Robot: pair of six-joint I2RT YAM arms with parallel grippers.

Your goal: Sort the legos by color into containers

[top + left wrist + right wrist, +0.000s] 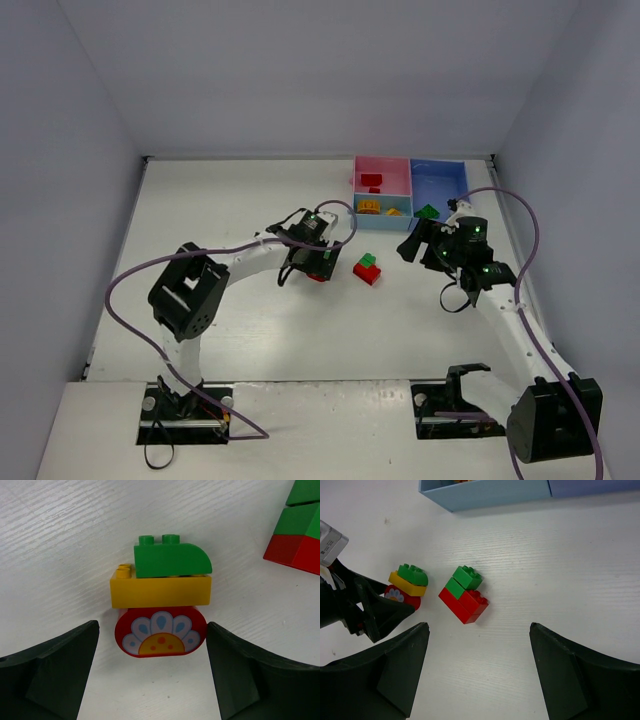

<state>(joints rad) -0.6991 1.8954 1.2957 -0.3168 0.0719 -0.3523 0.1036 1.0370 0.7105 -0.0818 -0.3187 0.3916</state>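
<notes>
Left wrist: left gripper (152, 635) gapes around the green-yellow-red clump (160, 592) on the table (60, 540), nothing held. Right gripper (479, 630) hangs open near the red-green clump (464, 596). Trays (445, 182) already hold bricks (372, 181); both clumps unsorted.

white table (250, 320) bears joined trays (411, 178), red-green clump (367, 269), three-colour clump (160, 597).

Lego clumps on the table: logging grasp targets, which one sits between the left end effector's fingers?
The flower-printed green-yellow-red clump; the green-and-red clump lies off to one side.
</notes>
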